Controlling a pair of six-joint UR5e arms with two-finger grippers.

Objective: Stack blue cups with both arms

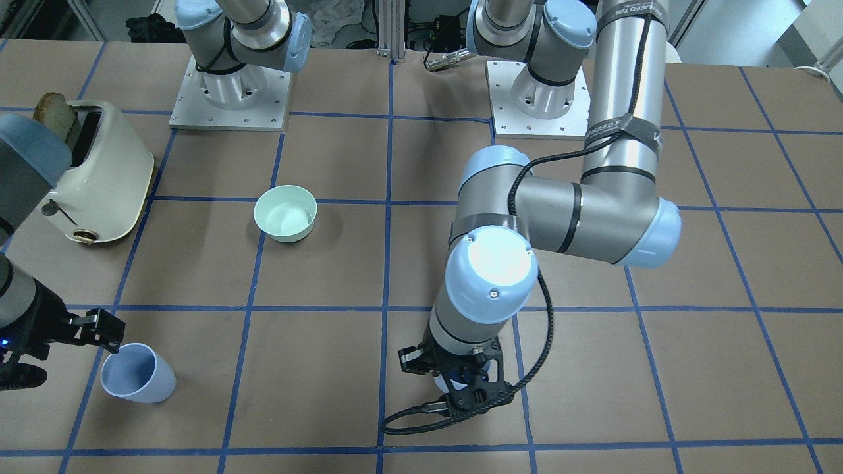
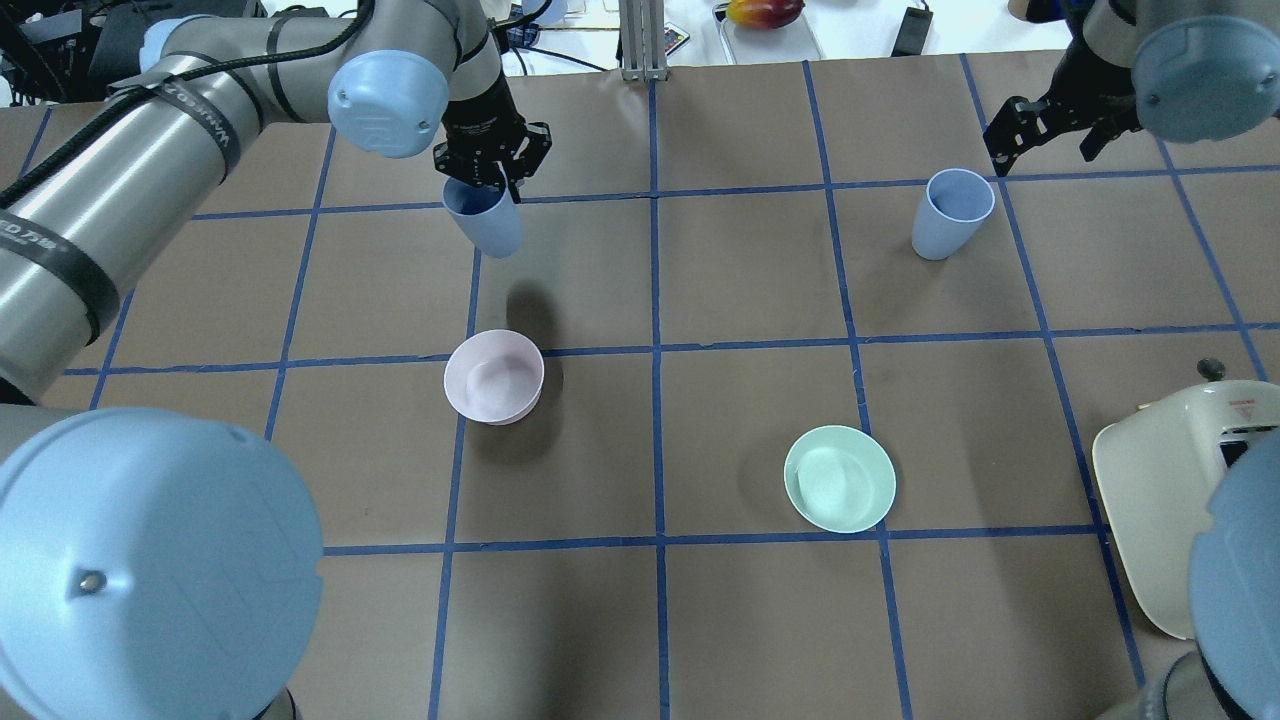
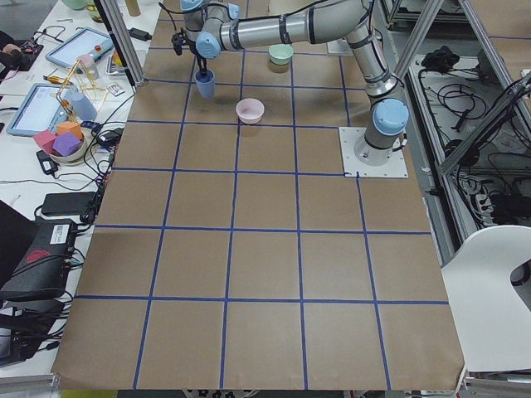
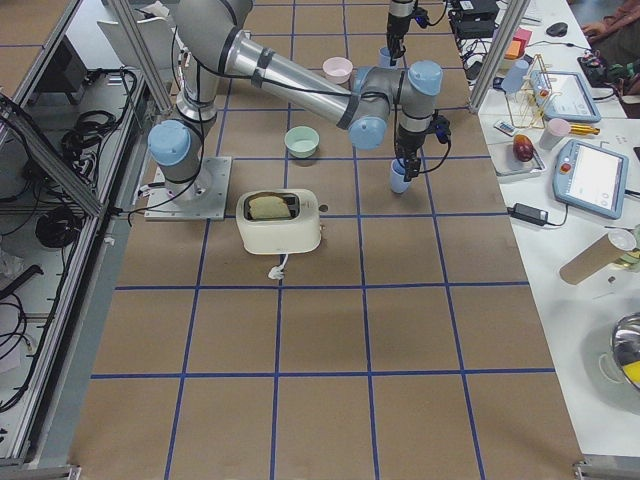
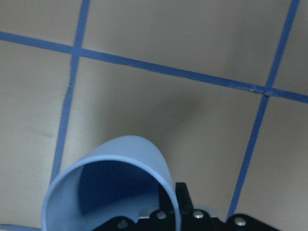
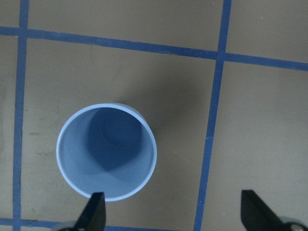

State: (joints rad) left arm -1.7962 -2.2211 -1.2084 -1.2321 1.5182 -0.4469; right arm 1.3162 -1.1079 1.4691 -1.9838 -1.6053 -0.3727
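A: L claw [image 2: 491,172] — how set?
B: Clamped shut on the rim of the lifted blue cup [image 2: 485,218], jaws pressed tight vs. its wall. Gripped at one side of the rim only, per L wrist cam.

A: Where hung, approx.?
B: Clear of the table [image 2: 750,290], mouth up under the claw, w/ a dark shadow thrown on the brown paper a bit nearer the robot. Hovered on the far side, robot's L half, beyond the pale pink bowl [image 2: 494,378].

A: And R claw [image 6: 172,202]?
B: Spread wide, nothing pinched. Hovered by the standing blue cup [image 6: 107,151], off-centre: one finger [image 6: 94,211] right at the cup's rim, the other well out to the side over bare paper. Height above the rim hard to judge.

A: That cup — where?
B: Stood upright on the table, far side, robot's R half, darker blue inside. Sat alone inside one taped square, near its blue tape lines, well apart from the lifted blue cup.

A: Other stuff?
B: Mint green bowl [image 2: 840,478] nearer the robot on the R half, upright, apart from everything else. Cream toaster [image 1: 105,174] on the table's R half, w/ a slice of toast [image 1: 54,110] poking from a slot. Blue tape grid laid over the paper throughout.
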